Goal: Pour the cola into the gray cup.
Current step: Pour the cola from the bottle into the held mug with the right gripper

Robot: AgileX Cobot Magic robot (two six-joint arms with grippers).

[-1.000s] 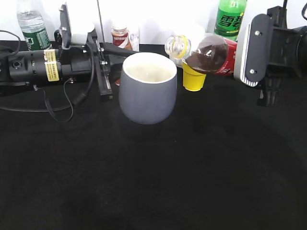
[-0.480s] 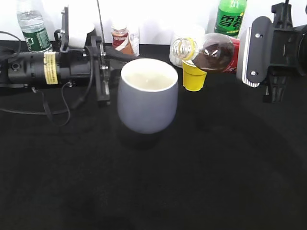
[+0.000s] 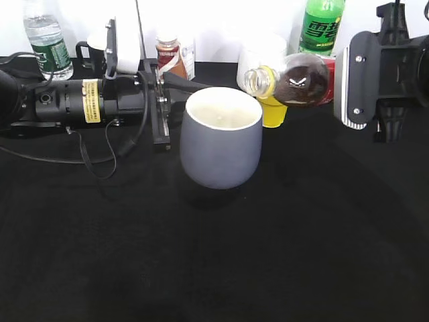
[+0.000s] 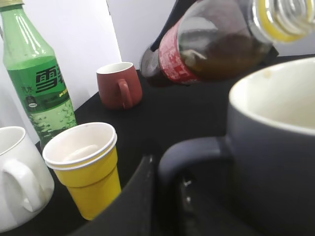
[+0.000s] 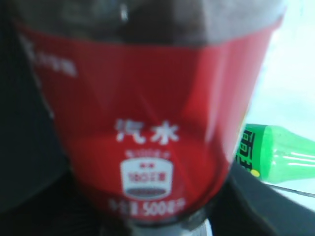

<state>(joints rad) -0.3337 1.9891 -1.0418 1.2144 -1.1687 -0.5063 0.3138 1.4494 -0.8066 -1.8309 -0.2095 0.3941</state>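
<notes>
Since a second ago the gray cup [image 3: 220, 147] has travelled rightward with the left arm, closing most of the gap to the cola [image 3: 295, 79], which has turned slightly and now lies almost level with its open mouth just above and beside the cup's right rim.

Left gripper [image 3: 161, 111] is pinching the cup by its handle; in the left wrist view a dark finger [image 4: 142, 196] sits against the loop handle [image 4: 189, 157], with the cup's white inside showing no liquid that I can make out. Right gripper [image 3: 355, 79] is clamped around the cola's base, and the right wrist view is filled by the red label [image 5: 147, 132], so the bottle sits firmly between the jaws. Dark liquid rests in the belly of the bottle and does not reach the neck.

The step in hand looks like the line-up before pouring: nothing is flowing yet. Next, the bottle mouth needs to come over the cup's opening rather than its edge, then the right wrist should tip the neck downward slowly, since the yellow paper cup [image 3: 271, 111] stands just behind on the counter [image 3: 214, 268] and a splash could miss.
</notes>
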